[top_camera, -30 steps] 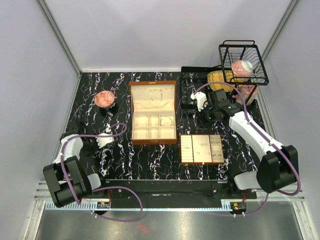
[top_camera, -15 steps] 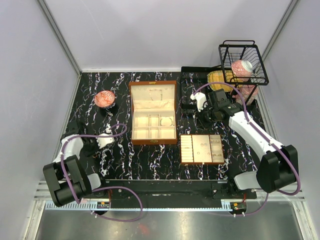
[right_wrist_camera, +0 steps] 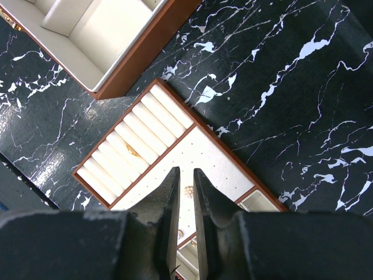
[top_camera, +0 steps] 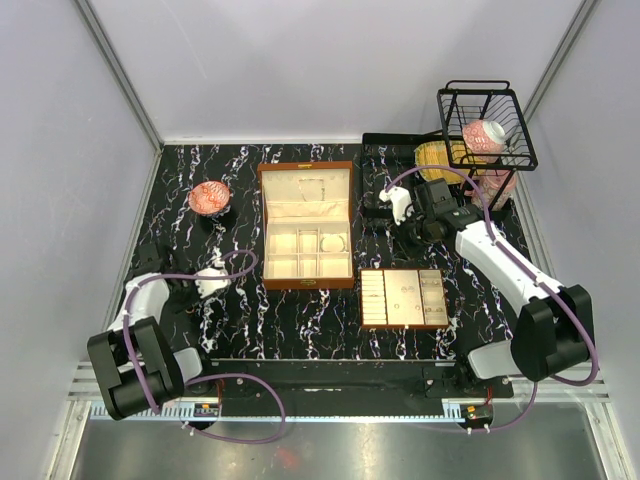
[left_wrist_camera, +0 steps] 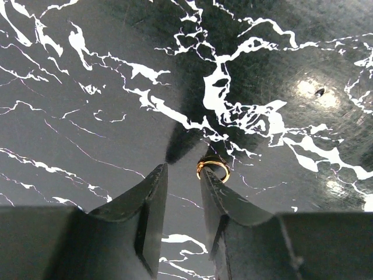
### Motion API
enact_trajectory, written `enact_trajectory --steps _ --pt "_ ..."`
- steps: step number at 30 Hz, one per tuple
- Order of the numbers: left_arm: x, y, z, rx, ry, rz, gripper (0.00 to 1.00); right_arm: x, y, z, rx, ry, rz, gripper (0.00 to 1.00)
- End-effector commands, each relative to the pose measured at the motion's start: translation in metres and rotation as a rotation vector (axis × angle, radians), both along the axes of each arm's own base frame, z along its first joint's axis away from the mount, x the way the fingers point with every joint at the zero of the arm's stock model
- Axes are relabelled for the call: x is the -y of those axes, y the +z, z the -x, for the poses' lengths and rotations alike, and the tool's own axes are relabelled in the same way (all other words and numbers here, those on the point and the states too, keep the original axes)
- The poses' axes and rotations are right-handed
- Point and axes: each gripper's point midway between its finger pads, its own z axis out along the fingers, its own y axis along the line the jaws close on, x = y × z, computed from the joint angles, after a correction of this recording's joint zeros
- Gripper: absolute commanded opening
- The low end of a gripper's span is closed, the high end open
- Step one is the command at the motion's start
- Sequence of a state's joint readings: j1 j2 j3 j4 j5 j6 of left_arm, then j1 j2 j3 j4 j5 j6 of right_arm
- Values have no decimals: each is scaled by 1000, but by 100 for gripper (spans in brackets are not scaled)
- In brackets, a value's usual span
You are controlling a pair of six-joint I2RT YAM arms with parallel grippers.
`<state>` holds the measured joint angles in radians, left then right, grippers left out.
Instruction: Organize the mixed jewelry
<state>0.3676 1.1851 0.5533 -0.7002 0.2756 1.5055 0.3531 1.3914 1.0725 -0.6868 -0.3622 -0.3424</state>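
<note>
Because the tiny coppery ring lies flat on the black marbled table, the left gripper comes at it from low and close. In the left wrist view the ring sits just at the tip of one finger, at about one o'clock from the gap. It is not yet between the jaws, which stand moderately apart with nothing in them. To my eye the approach is slightly off-centre, and a thin ring like this could skid away if nudged.

From above, this spot lies at about eight o'clock from the open wooden jewelry box, where a silvery hoop rests in a cream compartment.

The right gripper hangs just behind the flat compartment tray, at four o'clock from the box. A glinting bit lies on the tray's dotted panel in line with the jaws. These are drawn narrow, and whether they pinch something tiny I cannot tell.
</note>
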Motion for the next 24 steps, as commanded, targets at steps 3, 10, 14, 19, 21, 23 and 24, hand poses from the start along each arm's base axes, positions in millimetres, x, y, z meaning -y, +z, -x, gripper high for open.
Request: enact_trajectory --steps 3,10,14,19,21,23,24 --pt "9 -19 17 -62 27 28 29 -6 9 -5 11 22 -28 20" --pt "19 -18 9 -89 76 60 17 -5 11 -6 8 15 -24 20" --pt "29 -13 1 -80 99 96 12 -4 14 -5 3 10 -20 20" --pt "41 -5 -10 -54 100 136 0 -4 17 -7 -2 2 -18 20" --pt "42 -5 -10 -56 102 132 0 -3 17 -8 -3 -3 -11 20" --pt "42 -3 -12 -54 104 130 0 -3 17 -9 -6 -8 -5 20" --pt "42 -3 -12 -53 105 131 0 -3 16 -10 -9 -9 -2 20"
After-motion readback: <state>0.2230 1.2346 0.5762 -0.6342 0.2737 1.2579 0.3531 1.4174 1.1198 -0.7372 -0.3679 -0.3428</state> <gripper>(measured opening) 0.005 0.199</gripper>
